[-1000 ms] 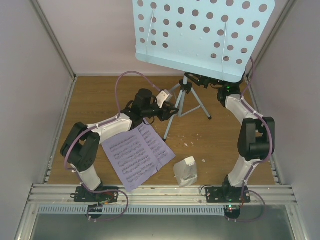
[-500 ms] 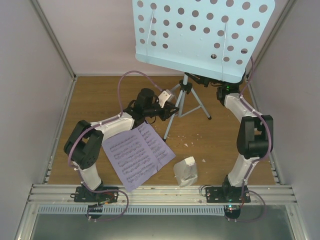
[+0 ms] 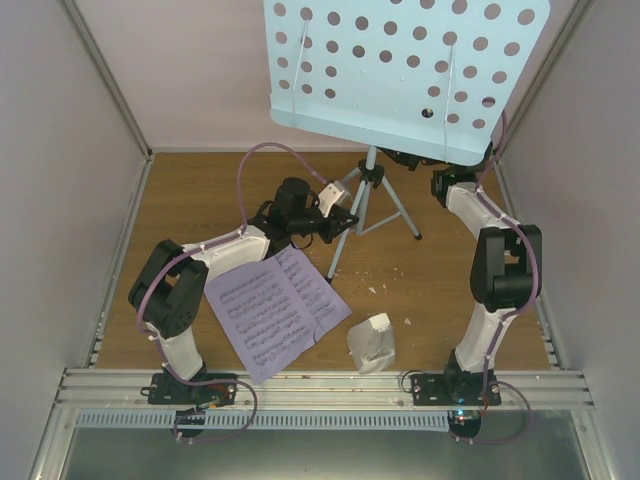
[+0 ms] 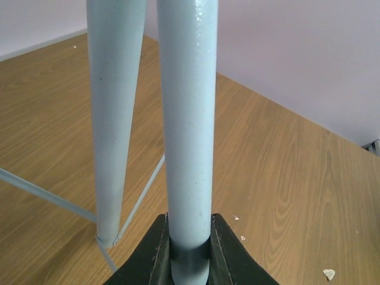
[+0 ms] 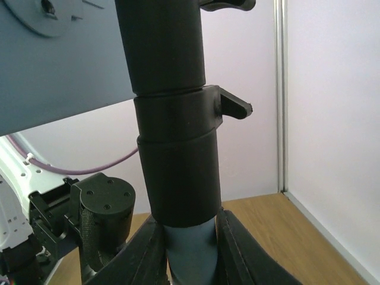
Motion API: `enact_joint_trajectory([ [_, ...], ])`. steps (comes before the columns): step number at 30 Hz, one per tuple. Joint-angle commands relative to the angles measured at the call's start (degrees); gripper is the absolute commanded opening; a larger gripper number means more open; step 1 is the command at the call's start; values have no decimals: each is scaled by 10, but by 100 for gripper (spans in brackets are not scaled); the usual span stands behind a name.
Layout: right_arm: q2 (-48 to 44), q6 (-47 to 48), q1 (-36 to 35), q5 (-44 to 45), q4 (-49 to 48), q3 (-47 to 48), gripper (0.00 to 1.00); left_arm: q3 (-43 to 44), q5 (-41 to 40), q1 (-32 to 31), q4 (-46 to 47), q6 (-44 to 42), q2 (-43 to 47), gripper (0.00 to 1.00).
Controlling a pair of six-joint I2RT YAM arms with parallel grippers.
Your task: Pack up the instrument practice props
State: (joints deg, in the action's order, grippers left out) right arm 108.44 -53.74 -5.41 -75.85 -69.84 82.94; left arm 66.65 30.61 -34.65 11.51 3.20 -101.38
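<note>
The pale-blue music stand stands at the back of the table, its hole-punched tray (image 3: 400, 70) high over the tripod (image 3: 372, 185). My left gripper (image 3: 347, 222) is shut on one tripod leg (image 4: 187, 119), both jaws pressed against the tube (image 4: 190, 228). Partly hidden under the tray, my right gripper (image 3: 405, 158) is shut on the stand's pole (image 5: 189, 252) just below a black collar (image 5: 178, 166). The lavender-white sheet music (image 3: 275, 310) lies open near the left arm. The small white crumpled bag sits near the front edge.
White crumbs (image 3: 372, 290) are scattered on the wooden table. Pale walls close in on the left, back and right. A metal rail (image 3: 320, 385) runs along the near edge by the arm bases. The left arm's wrist (image 5: 101, 219) shows beside the pole.
Both grippers have closed on the music stand, the left on a tripod leg, the right on the pole. The right arm has shifted slightly up and left.
</note>
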Motion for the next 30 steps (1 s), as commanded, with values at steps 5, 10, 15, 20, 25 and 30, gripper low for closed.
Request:
enact_joint_trajectory([
  [5,-61,120,-8,33,167,-32,1,16,-13,-1,48,-4,1,0],
  [10,-97,184,-9,53,236,-74,1,17,-6,-1,80,8,11,0],
  [15,-117,232,-9,58,291,-101,0,26,-3,-1,121,28,20,0],
  [20,-130,241,-10,56,298,-126,1,44,-3,-1,157,48,30,0],
  [25,-140,246,-10,57,298,-147,1,69,-3,-1,188,69,42,0],
  [30,-148,249,-10,57,298,-163,1,82,-9,-1,218,85,57,0],
])
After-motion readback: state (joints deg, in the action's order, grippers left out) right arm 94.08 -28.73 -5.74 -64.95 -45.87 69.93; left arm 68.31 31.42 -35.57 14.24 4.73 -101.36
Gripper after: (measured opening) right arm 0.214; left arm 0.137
